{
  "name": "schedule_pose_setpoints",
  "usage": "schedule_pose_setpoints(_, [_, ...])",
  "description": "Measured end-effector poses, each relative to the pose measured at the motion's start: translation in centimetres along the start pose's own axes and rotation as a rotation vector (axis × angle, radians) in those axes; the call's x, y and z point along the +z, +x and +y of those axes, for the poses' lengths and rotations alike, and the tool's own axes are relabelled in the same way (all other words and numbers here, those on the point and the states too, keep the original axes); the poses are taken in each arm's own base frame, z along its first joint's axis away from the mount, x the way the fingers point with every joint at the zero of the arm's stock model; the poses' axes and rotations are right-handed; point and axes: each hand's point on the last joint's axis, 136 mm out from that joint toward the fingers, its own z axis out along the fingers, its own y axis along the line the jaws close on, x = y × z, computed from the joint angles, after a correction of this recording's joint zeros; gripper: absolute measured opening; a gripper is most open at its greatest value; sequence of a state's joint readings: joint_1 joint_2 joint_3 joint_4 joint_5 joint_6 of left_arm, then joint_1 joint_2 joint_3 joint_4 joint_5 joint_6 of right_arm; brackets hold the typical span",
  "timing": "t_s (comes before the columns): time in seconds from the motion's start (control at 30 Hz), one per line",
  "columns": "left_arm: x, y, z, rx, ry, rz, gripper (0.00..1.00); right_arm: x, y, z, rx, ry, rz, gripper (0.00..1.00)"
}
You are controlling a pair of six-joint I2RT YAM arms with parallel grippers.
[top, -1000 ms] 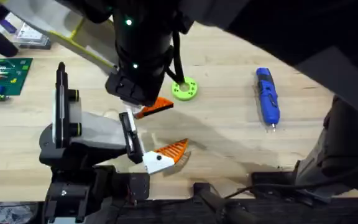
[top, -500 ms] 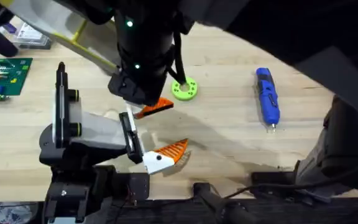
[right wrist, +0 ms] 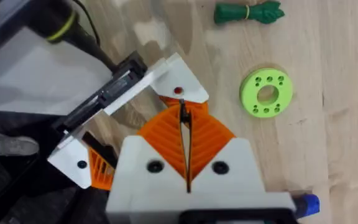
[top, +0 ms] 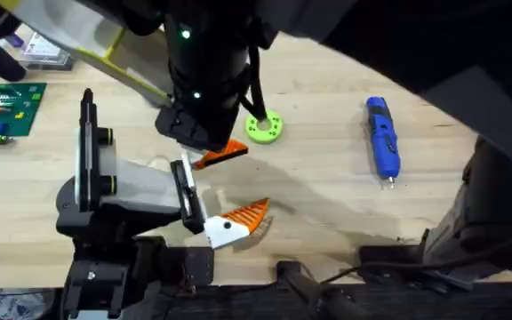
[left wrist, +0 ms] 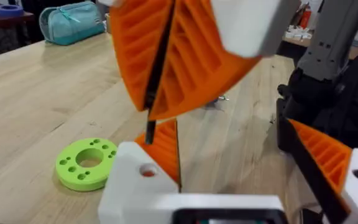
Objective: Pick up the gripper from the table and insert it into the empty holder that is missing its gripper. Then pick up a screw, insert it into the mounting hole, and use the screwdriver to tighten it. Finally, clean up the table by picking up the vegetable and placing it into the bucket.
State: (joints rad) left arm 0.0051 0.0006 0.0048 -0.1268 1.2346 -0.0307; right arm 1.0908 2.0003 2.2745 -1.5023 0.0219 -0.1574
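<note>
The gripper (top: pixel 223 153) is seen at the middle of the table (top: pixel 327 191), set against the white holder (left wrist: pixel 135 180) of the left gripper (left wrist: pixel 229 134). The left gripper is spread wide with nothing between its fingers. Just above, the pads of the right gripper (right wrist: pixel 182 115) are pressed together, and it cannot be told if something thin is held. A green disc (top: pixel 264 128) lies just right. The screwdriver (top: pixel 382 138) lies far right; its dark markings cannot be read. A green vegetable (right wrist: pixel 248 12) lies left of the disc.
</note>
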Motion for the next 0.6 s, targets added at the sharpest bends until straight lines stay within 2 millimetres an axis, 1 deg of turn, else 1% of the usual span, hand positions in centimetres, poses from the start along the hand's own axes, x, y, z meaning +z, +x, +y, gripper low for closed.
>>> schedule_pose_setpoints(0.17, [0.0,0.0,0.0,0.000,0.000,0.000,0.986,0.1,0.0,0.0,0.000,-0.001,0.004,0.008])
schedule_pose_setpoints(0.43, [0.0,0.0,0.0,0.000,0.000,0.000,0.986,1.7,0.1,0.0,0.001,-0.007,0.046,0.008])
schedule_pose_setpoints(0.6, [0.0,0.0,0.0,0.000,0.000,0.000,0.986,1.9,0.1,0.0,0.001,-0.008,0.052,0.008])
